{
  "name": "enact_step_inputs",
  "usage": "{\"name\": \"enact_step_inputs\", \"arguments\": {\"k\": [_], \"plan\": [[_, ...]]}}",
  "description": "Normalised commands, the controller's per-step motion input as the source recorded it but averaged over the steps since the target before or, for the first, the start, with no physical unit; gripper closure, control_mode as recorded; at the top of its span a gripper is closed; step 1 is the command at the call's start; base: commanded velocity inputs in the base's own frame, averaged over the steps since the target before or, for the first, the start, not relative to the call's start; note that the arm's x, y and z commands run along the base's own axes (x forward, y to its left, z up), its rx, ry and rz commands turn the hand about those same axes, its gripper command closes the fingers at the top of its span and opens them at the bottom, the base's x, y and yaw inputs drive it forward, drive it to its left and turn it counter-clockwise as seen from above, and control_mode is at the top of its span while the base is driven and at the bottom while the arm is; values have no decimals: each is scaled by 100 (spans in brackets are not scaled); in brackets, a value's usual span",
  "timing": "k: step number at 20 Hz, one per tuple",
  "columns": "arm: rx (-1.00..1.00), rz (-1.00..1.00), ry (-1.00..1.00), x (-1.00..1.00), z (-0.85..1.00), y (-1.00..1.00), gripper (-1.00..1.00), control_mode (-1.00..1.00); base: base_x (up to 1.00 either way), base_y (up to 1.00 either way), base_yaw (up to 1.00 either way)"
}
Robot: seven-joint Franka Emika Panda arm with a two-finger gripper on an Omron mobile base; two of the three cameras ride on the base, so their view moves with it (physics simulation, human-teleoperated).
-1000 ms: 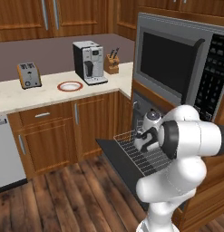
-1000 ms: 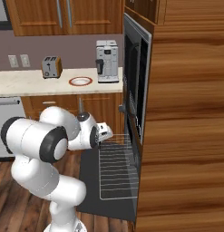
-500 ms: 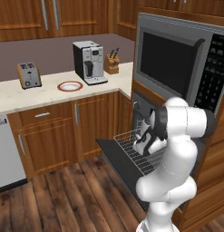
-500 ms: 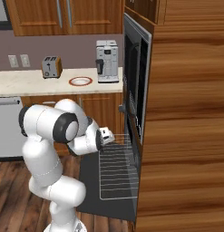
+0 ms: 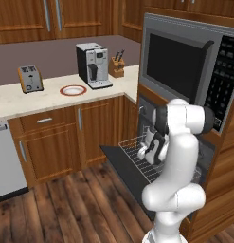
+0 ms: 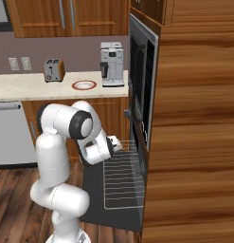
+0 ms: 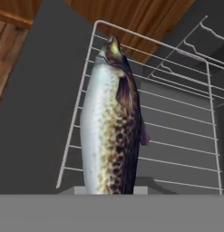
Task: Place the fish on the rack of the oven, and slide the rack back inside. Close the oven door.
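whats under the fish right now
The pulled-out rack lies under the fish, with the open oven door dark below its bars. The fish's tail end and the gripper's hold on it are hidden at the frame's bottom.

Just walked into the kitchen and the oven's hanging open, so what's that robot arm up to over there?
The white arm is reaching over the open oven door, where the rack is pulled out. Its claw is shut on the fish, which hangs over the rack's wire bars in the hand view. The fish is not yet laid down, the rack is out and the door is down flat, so those steps remain.
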Motion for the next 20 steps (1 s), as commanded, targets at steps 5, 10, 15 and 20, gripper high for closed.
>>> {"name": "enact_step_inputs", "arguments": {"k": [5,10,15,20], "plan": [[0,0,0,30,-42,-3,100,-100,0,0,0],[0,0,0,31,-49,-14,100,-100,0,0,0],[0,0,0,36,-47,-9,100,-100,0,0,0],[0,0,0,32,-48,-17,100,-100,0,0,0]]}}
